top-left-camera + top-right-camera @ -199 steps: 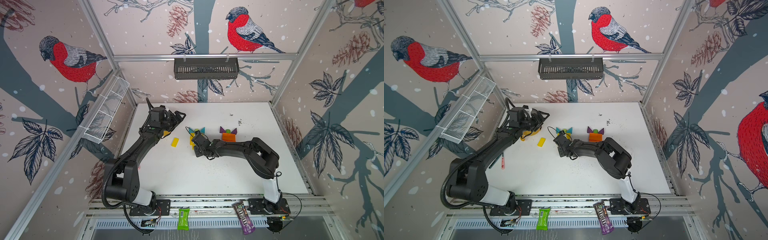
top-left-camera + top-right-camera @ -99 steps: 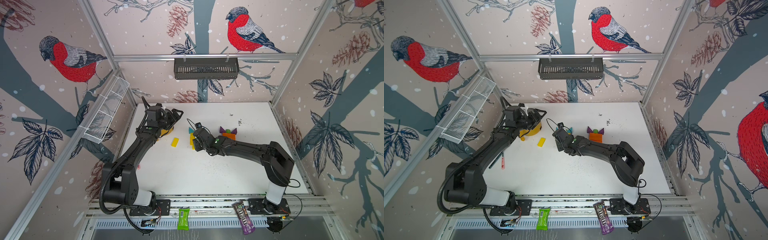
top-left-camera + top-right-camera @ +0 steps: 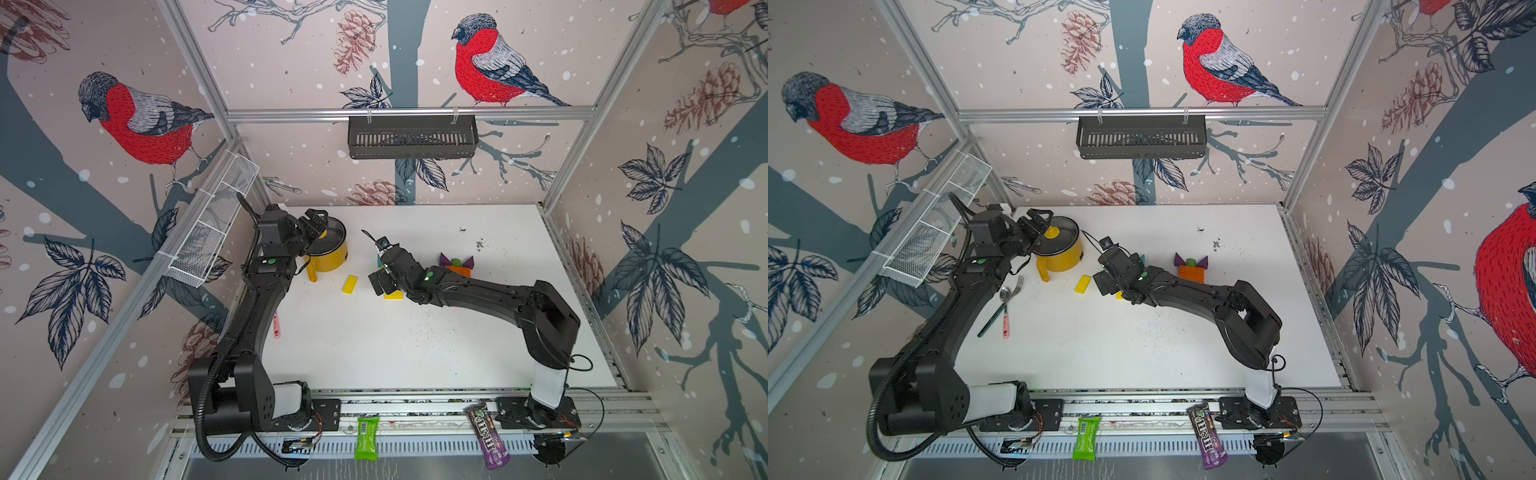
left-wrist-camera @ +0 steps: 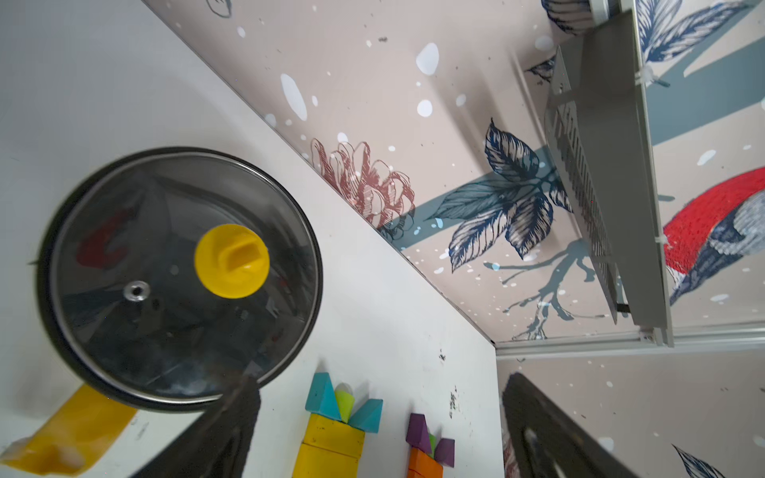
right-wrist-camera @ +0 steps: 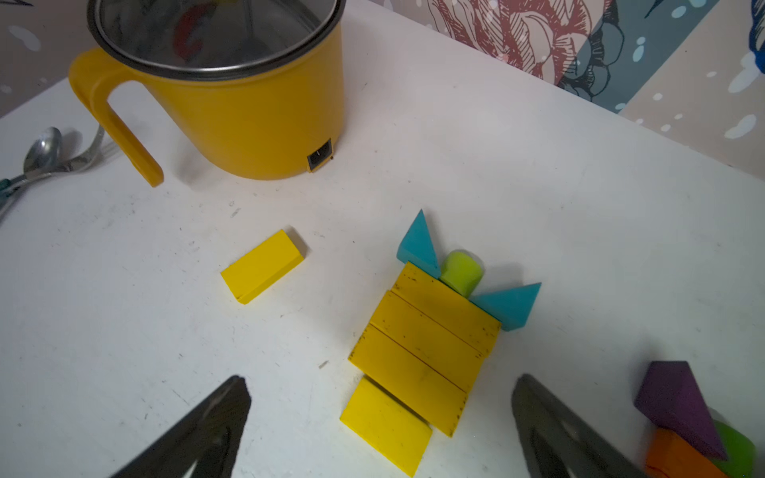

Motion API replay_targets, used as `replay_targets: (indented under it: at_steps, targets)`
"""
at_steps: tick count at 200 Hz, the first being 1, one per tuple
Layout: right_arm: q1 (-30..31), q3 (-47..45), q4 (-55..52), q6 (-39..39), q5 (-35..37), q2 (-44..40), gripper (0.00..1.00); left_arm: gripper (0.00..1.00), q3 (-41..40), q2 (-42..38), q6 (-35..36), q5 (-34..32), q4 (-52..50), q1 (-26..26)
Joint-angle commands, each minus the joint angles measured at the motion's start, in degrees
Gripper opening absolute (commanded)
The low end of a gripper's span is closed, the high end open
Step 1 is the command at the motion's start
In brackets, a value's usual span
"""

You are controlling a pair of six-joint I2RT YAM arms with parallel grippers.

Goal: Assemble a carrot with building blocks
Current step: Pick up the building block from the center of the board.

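Right gripper [image 5: 381, 383] released, jaws wide, holding nothing, hovering over the end of the yellow carrot [image 5: 426, 331] that lies away from the pot [image 3: 330, 255]. The carrot is three yellow bars side by side, flat on the table [image 3: 395, 353]. A fourth bar [image 5: 385, 426] sits skewed at the far end. Teal triangles [image 5: 418, 244] and a green cylinder [image 5: 460, 273] cap the end nearer the pot. Loose bar [image 5: 261, 266] lies between the pot and the yellow carrot, touching neither. Orange carrot [image 3: 457, 271] with purple triangles [image 5: 679, 405] lies beyond the yellow one from the pot. Left gripper [image 3: 316, 222] also spread and holding nothing, above the pot's lid [image 4: 182, 273].
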Motion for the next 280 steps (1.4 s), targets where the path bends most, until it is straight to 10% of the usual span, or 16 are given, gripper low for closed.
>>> replay_targets:
  at_steps: [1,51,194,280]
  targets:
    - [0.1,1.3,3.8,-5.8,-5.0,1.6,0.99,0.92,0.0,-0.4,0.1,-1.2,0.1,1.1]
    - [0.7,6.5,3.3,-18.5,-18.2,9.5,0.99,0.92,0.0,0.4,-0.1,1.4,1.2,1.6]
    - [-0.3,31.0,-5.0,-21.8,-17.2,33.5,1.0,0.92,-0.7,0.8,-1.7,3.9,2.6,4.3]
    - [-0.3,32.7,-7.4,-18.8,-20.4,33.2,0.58,0.87,-1.8,1.4,-3.7,6.8,5.2,4.3]
